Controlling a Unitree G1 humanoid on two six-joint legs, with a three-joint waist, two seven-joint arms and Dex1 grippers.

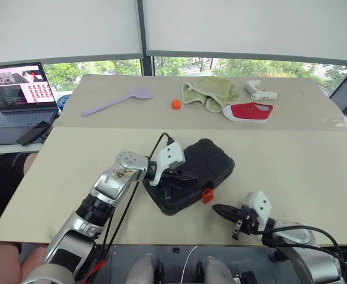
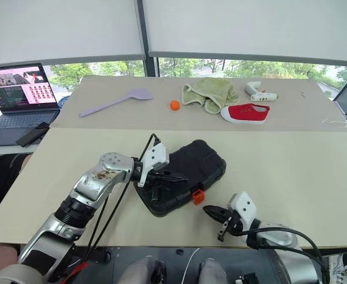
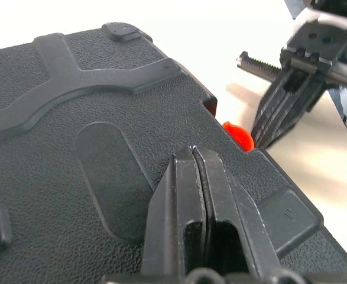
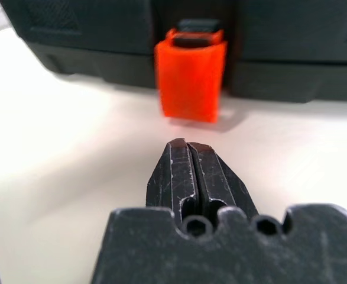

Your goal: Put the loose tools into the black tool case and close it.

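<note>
Black tool case [image 1: 191,173] is lid-up, lying at an angle on the near part of the tabletop [image 1: 291,160], close to the front edge. Orange latch [image 1: 207,196] sits on its near long side, hanging down off the edge, flap not snapped flat (the right wrist view shows it sticking out from the case wall [image 4: 190,74]).

Left hand [image 1: 174,177] rests on the lid near the case's left end, fingers pressed together, nothing pinched. The left wrist view has the fingertips [image 3: 192,155] touching the textured lid, beside an oval recess in it.

Right hand [image 1: 219,209] is low over the tabletop just in front of the latch, pointing at it, apart from it. Fingers pressed together, holding nothing; a strip of bare tabletop lies between the tips [image 4: 186,145] and the orange tab.

No loose tools visible around the case.

Far part of the tabletop: lilac spatula [image 1: 115,102], small orange ball [image 1: 175,104], green cloth [image 1: 210,92], red shoe [image 1: 248,111], white gun-shaped tool [image 1: 260,90]. All well apart from the case. Open laptop [image 1: 18,94] at the far left on a separate surface, dark phone-like thing [image 1: 33,133] in front of it.
</note>
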